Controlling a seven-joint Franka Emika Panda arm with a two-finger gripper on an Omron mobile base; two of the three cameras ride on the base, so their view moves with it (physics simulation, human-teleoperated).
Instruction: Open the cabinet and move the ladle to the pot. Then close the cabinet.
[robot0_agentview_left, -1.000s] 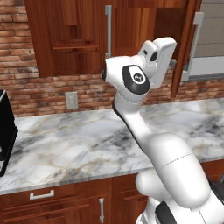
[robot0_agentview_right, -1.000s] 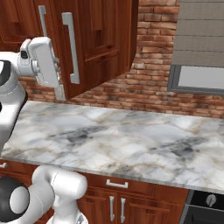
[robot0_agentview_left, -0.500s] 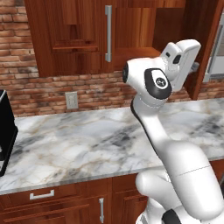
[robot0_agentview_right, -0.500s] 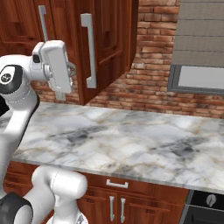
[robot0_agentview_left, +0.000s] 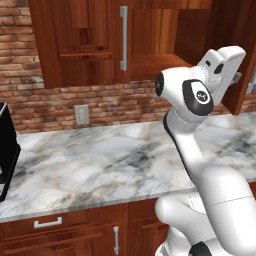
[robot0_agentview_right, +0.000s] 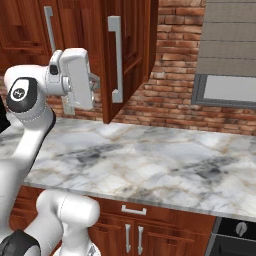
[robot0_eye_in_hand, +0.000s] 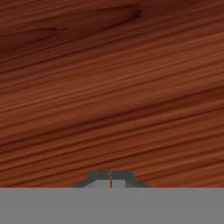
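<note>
Up at the wall cabinet: I have the gripper (robot0_eye_in_hand: 111, 178) pressed against the right-hand door (robot0_agentview_right: 131, 55), fingertips together and pinching nothing.
Cabinet (robot0_agentview_left: 100, 42): reddish-brown wood; left door shut, right door swung well out — seen nearly edge-on from the right base view, with a bare shelf (robot0_agentview_left: 152, 65) showing behind it in the left.
Door handle (robot0_agentview_right: 115, 59): long vertical silver bar, just beside the hand, not gripped.
Ladle and pot: I cannot see either one from here.
Risk: as I read it, pushing flat wood with closed fingertips gives no hold — the tips could skid along the grain and the door swing back or stop half open.
Second risk: the wrist sits near the handle; a wide sweep might clip it.
Textures: the hand view shows smooth streaked wood grain, close up.
Counter (robot0_agentview_right: 165, 165): grey-veined white marble, flat and glossy.
Backsplash (robot0_agentview_left: 100, 105): rough red brick with a pale wall socket (robot0_agentview_left: 81, 114).
</note>
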